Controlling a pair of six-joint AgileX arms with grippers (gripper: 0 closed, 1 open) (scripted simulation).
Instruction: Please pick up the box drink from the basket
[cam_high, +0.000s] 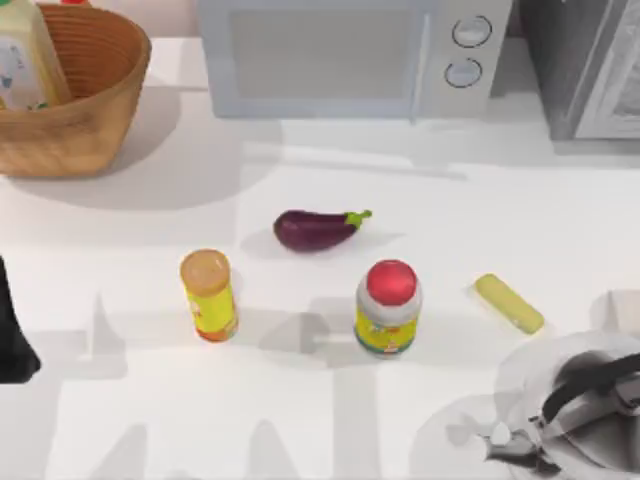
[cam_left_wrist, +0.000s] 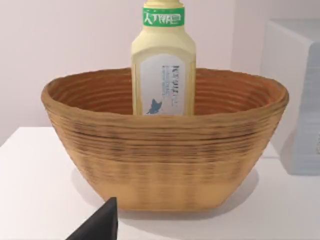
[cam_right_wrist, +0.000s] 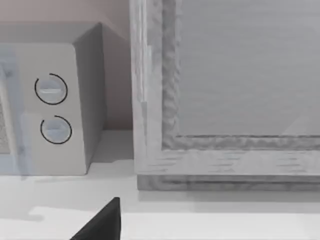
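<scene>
The basket (cam_high: 90, 120) is a round, tan woven bowl at the table's far left corner. The box drink (cam_high: 25, 55) stands upright inside it, pale yellow with a whitish label. In the left wrist view the basket (cam_left_wrist: 165, 160) is straight ahead, and the box drink (cam_left_wrist: 163, 65) rises above its rim with a green band near the top. My left gripper (cam_high: 12, 335) is at the table's left edge, well short of the basket and apart from it. My right gripper (cam_high: 520, 445) is out of the top view.
An eggplant (cam_high: 315, 230) lies mid-table. In front of it stand a yellow can with an orange lid (cam_high: 208, 295) and a can with a red lid (cam_high: 387, 308). A flat yellow bar (cam_high: 509, 303) lies to the right. A microwave (cam_high: 340, 55) and a grey cabinet (cam_high: 590, 65) line the back.
</scene>
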